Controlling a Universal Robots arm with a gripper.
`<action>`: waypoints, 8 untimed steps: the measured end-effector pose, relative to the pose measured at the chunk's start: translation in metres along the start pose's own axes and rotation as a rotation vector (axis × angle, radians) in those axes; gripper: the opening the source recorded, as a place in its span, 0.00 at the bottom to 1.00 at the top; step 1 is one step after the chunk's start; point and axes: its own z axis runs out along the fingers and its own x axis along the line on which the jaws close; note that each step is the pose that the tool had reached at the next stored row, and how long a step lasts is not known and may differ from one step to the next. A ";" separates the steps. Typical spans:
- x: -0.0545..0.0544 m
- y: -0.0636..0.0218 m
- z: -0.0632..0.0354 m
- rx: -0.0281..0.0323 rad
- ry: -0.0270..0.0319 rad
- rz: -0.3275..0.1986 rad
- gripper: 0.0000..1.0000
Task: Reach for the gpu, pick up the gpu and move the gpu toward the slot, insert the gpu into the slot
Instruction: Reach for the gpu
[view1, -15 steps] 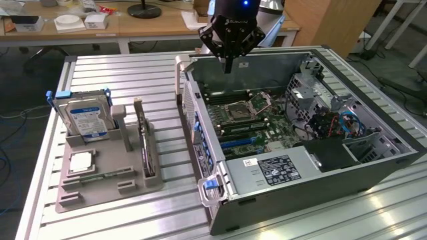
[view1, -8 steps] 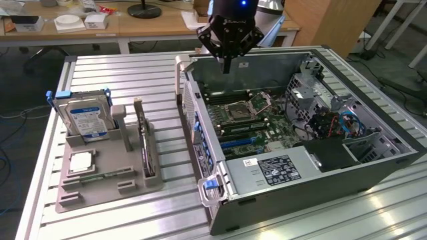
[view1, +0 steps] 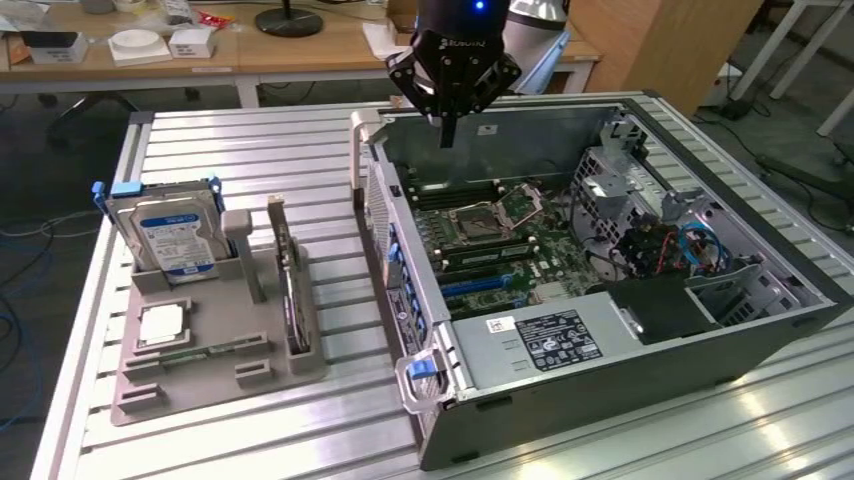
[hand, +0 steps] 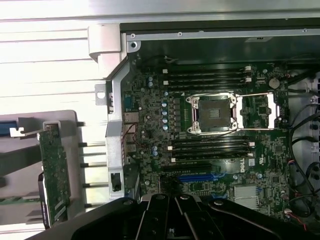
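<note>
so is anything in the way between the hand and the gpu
The shut hand hovers over the open case. The gpu stands on edge in the grey holder, at the exterior view's left of the case. Only the case's side wall rises between them; the air above it looks clear.

The tool (view1: 447, 132) is black, with angular side links, pale lettering (view1: 461, 44) on its housing and a blue indicator lamp (view1: 477, 5) above it.
</note>
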 end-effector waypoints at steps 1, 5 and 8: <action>0.001 -0.0001 0.0000 0.0000 0.0000 0.000 0.10; 0.003 -0.0003 -0.0001 0.0000 0.0000 0.000 0.10; 0.005 -0.0004 -0.0002 0.0000 0.0000 0.000 0.10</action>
